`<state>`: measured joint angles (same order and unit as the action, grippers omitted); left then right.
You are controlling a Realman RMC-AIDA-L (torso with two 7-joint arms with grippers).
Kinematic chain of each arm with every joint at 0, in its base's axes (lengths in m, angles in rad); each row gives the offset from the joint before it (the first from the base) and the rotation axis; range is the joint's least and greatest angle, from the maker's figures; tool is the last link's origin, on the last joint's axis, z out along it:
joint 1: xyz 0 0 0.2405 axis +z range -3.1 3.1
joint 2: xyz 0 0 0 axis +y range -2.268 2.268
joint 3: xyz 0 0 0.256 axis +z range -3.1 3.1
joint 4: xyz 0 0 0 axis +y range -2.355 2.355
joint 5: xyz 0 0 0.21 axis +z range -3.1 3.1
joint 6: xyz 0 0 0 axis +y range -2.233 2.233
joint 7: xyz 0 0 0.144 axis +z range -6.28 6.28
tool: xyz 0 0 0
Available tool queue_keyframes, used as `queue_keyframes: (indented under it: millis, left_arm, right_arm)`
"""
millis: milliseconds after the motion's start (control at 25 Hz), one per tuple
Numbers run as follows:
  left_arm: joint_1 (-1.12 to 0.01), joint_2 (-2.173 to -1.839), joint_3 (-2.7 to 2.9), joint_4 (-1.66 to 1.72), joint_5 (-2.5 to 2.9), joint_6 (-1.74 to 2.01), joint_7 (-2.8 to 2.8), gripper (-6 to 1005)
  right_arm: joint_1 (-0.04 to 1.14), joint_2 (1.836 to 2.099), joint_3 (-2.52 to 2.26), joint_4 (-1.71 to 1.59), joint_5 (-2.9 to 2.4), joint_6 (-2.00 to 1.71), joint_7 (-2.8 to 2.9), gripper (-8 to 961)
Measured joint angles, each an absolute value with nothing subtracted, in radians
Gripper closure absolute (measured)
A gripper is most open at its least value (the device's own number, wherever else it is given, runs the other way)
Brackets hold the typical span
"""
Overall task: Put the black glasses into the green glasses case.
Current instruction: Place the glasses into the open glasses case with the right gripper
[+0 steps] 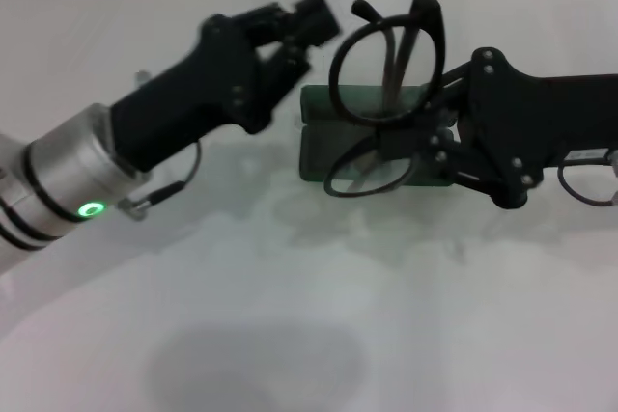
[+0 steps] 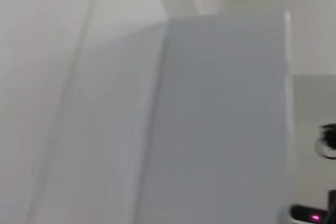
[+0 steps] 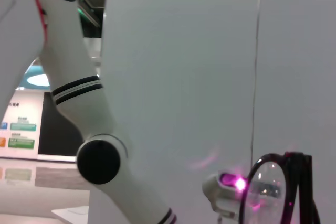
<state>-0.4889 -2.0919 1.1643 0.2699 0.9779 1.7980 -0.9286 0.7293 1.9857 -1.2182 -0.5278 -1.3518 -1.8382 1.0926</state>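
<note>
Fingers of our right gripper (image 1: 446,115) pinch the black glasses (image 1: 386,94) at the bridge, holding them tilted in the air high above the green glasses case (image 1: 319,137). We see that case lying on the white table (image 1: 290,315), lid up. Our left gripper (image 1: 314,21) hovers near the case's left end; whether its fingers are spread we cannot tell.

black glasses (image 3: 278,190) (beside white arm (image 3: 89,124))
</note>
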Motion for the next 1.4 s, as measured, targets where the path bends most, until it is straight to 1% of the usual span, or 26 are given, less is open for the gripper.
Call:
queue_keyframes:
  millis: [120, 240, 360, 480, 600, 680, 720, 760, 800, 880, 920, 1000, 1120, 1400]
  left_arm:
    - [-0.435, -2.09, 1.09, 0.272, 0.978, 1.8, -0.916, 836]
    - [-0.373, -2.083, 1.006, 0.279, 0.977, 1.811, -0.914, 836]
    - [-0.329, -2.077, 0.962, 0.279, 0.977, 1.83, -0.913, 836]
    - [-0.29, -2.076, 0.948, 0.28, 0.978, 1.845, -0.904, 837]
    - [-0.26, -2.081, 0.947, 0.281, 0.98, 1.87, -0.898, 837]
    - [-0.245, -2.083, 0.95, 0.282, 0.985, 1.885, -0.897, 837]
    - [-0.245, -2.083, 0.95, 0.282, 0.985, 1.885, -0.897, 837]
    - [-0.234, -2.083, 0.954, 0.277, 1.003, 1.896, -0.896, 837]
    - [-0.233, -2.083, 0.954, 0.276, 1.008, 1.898, -0.896, 837]
    - [-0.227, -2.081, 0.954, 0.274, 1.051, 1.904, -0.894, 837]
    - [-0.226, -2.08, 0.954, 0.274, 1.083, 1.908, -0.888, 837]
    - [-0.223, -2.077, 0.954, 0.278, 1.178, 1.927, -0.857, 837]
    - [-0.217, -2.075, 0.954, 0.278, 1.238, 1.943, -0.836, 837]
    - [-0.194, -2.074, 0.956, 0.281, 1.324, 1.963, -0.806, 837]
  right_arm:
    - [0.743, 1.978, -1.224, -0.56, -1.378, -1.782, 1.232, 854]
    - [0.771, 1.969, -1.228, -0.662, -1.501, -1.697, 1.431, 853]
    - [0.85, 1.963, -1.223, -0.766, -1.726, -1.639, 1.669, 853]
    - [1.002, 1.943, -1.217, -0.762, -1.963, -1.63, 1.888, 853]
    - [1.152, 1.939, -1.216, -0.68, -2.13, -1.633, 1.98, 852]
    - [1.249, 1.947, -1.217, -0.619, -2.225, -1.637, 2.0, 852]
    - [1.278, 1.954, -1.219, -0.602, -2.261, -1.637, 2.003, 852]
    - [1.316, 1.966, -1.222, -0.584, -2.304, -1.638, 2.006, 852]
    - [1.356, 1.985, -1.226, -0.566, -2.36, -1.638, 2.006, 852]
    - [1.4, 2.014, -1.239, -0.548, -2.447, -1.624, 2.004, 851]
    - [1.414, 2.022, -1.26, -0.538, -2.471, -1.608, 2.004, 851]
    - [1.435, 2.027, -1.361, -0.51, -2.467, -1.561, 2.007, 851]
    - [1.438, 2.027, -1.458, -0.506, -2.409, -1.504, 2.011, 851]
    - [1.427, 2.029, -1.523, -0.51, -2.393, -1.428, 1.999, 850]
